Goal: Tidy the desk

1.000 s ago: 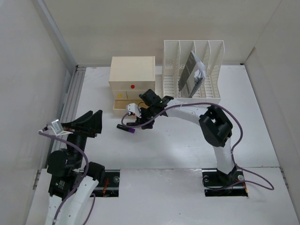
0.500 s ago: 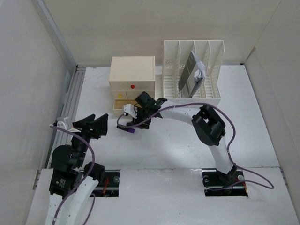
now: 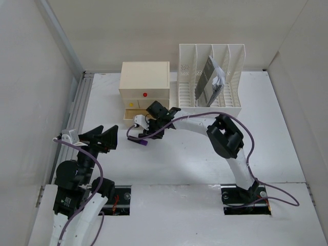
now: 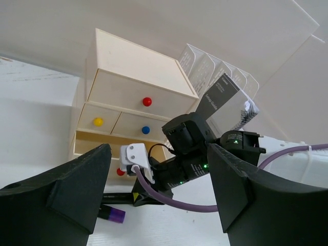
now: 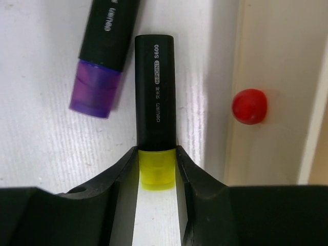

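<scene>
My right gripper (image 3: pixel 145 132) is shut on the yellow cap of a black-bodied yellow highlighter (image 5: pixel 155 102); its fingers (image 5: pixel 115 184) press the cap from both sides, low over the white desk (image 3: pixel 195 154). A purple-capped highlighter (image 5: pixel 102 56) lies on the desk just left of it and also shows in the top view (image 3: pixel 139 141). The red knob (image 5: pixel 249 106) of the cream drawer box's pulled-out bottom drawer (image 3: pixel 133 114) is close on the right. My left gripper (image 3: pixel 100 138) is open and empty, held over the desk's left side and facing the drawer box (image 4: pixel 138 87).
The cream drawer box (image 3: pixel 145 82) stands at the back centre. A white slotted file rack (image 3: pixel 225 97) holding grey booklets (image 3: pixel 210 82) stands to its right. Walls enclose the desk at the left, back and right.
My right gripper has lowered and closed on the yellow highlighter. My left arm has lowered and drawn back slightly.
</scene>
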Controlling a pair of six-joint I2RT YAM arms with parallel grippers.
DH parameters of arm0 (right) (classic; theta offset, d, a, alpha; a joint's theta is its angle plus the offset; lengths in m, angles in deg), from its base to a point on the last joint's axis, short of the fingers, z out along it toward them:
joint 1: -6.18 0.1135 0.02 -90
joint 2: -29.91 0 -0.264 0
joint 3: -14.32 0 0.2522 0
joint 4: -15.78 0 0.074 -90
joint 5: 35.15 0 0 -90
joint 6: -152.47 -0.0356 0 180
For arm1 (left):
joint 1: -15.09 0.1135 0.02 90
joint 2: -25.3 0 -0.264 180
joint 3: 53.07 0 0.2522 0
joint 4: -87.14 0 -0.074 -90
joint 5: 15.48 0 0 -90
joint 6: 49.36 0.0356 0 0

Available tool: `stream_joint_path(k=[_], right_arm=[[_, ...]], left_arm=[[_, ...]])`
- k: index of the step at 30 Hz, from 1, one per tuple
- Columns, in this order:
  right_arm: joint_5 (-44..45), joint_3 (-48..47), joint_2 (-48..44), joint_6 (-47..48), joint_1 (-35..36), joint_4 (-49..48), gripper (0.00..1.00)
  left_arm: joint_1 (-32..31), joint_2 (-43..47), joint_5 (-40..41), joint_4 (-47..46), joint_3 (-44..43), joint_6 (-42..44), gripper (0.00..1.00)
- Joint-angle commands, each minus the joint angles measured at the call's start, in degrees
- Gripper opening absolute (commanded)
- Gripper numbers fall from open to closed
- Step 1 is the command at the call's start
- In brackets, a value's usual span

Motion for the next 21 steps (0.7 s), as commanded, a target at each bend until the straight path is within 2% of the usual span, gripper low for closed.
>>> stream_joint_path(k=[1, 6, 10, 13, 18, 21], right_arm=[[-3.6, -2.5, -2.9, 0.8, 1.0, 2.8, 0.04], [-4.2, -4.2, -10.3, 0.8, 2.7, 3.5, 0.02], [-0.3, -5.1, -15.7, -0.4, 2.7, 1.4, 0.02], [6.4, -3.2, -16.8, -1.8, 2.7, -2.1, 0.02], [23.3, -1.2, -16.6, -3.4, 2.7, -8.2, 0.01], [27.8, -1.2, -15.2, -3.4, 2.7, -9.5, 0.01]], left_arm=[[-0.2, 0.6, -0.4, -1.8, 0.0, 1.0, 0.73], [-0.2, 0.6, -0.4, -1.8, 0.0, 1.0, 0.73], [-0.2, 0.0, -0.4, -1.8, 0.0, 1.0, 0.73], [-0.2, 0.0, -0.4, -1.8, 0.0, 0.4, 0.73], [-0.2, 0.0, -0.4, -1.8, 0.0, 0.4, 0.73], [-0.2, 0.0, -0.4, -1.8, 0.0, 0.4, 0.73]])
